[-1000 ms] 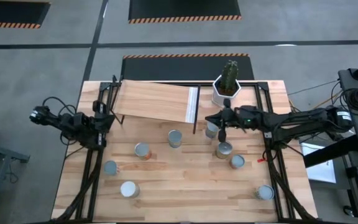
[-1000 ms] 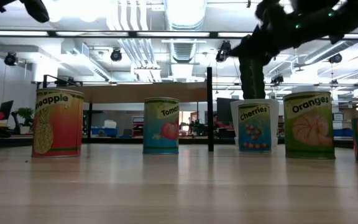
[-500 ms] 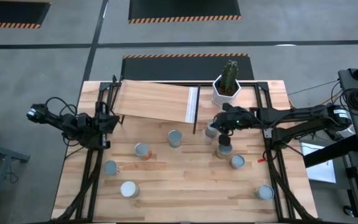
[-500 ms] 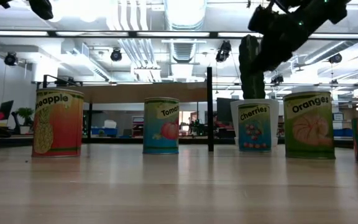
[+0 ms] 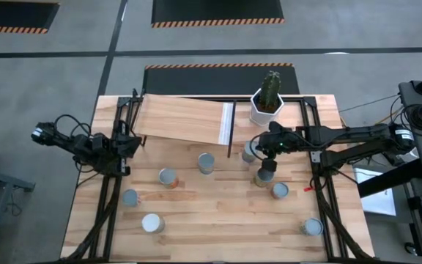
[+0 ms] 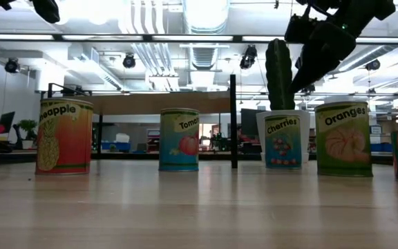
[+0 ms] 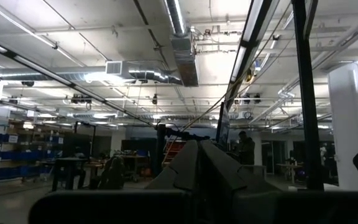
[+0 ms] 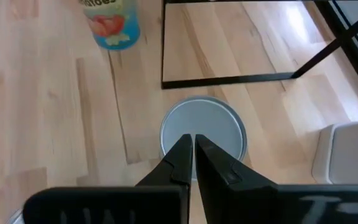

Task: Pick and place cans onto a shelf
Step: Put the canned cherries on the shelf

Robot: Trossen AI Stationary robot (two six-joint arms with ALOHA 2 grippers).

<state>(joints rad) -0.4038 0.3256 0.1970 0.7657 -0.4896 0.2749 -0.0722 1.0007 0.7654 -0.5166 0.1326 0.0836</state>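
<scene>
Several cans stand upright on the plank table, among them a tomato can, a cherries can and an oranges can. The shelf, a pale wood panel on a black frame, stands at the far side. My right gripper is shut and holds nothing. It slants down above the cherries can's silver top, well clear of it in the low view. My left gripper waits shut at the table's left edge, pointing upward.
A white pot with a cactus stands at the far edge, just beyond the cherries can. The shelf's black leg rises between the tomato and cherries cans. Another can stands close on the near side of my right gripper.
My right gripper has tipped from roughly level to slanting downward over the cherries can and has drawn back a little toward the table's right edge. Its fingers have stayed shut. The cans have not moved.
</scene>
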